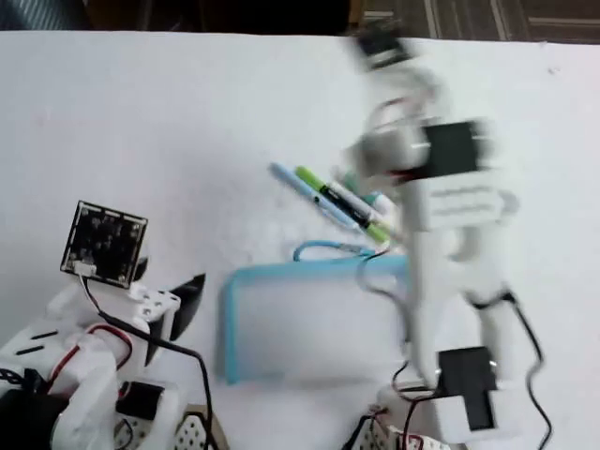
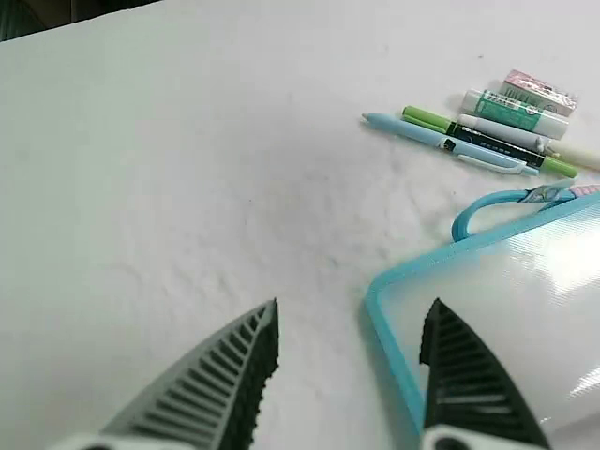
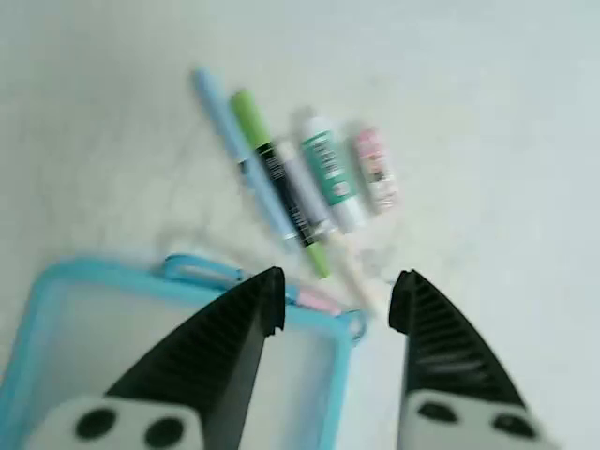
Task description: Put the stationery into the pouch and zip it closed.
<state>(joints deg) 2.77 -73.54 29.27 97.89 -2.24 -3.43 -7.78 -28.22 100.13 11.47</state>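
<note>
High view: pouch (image 1: 309, 323) lies flat on the white table (image 1: 141, 122), clear w/ blue trim, front-centre between the two arm bases. Its strap loop (image 1: 323, 250) sticks out from the far edge. Stationery (image 1: 337, 199) lies in a tight side-by-side row on the table just past that far edge, none of it in the pouch. Blue pen (image 1: 298, 190) is outermost, green pen (image 1: 323, 190) next to it; the rest is partly under the right arm, which is blurred here.

Left wrist view gives me the row clearly: blue pen (image 2: 431, 136), green pen (image 2: 487, 142), green-white tube (image 2: 511, 108), pink eraser (image 2: 539, 92), all apart from the pouch (image 2: 506, 281) but near the strap loop (image 2: 487, 211). Left gripper (image 2: 352, 323) has jaws spread wide, nothing between them; it sits by the pouch's corner, one finger over the blue trim. Same in high view, left gripper (image 1: 178, 309) just beside the pouch's left edge.

Right wrist view: right gripper (image 3: 337, 291) also wide apart and empty, above the pouch's far edge, stationery past the tips. Can't tell if the zip is open.
</note>
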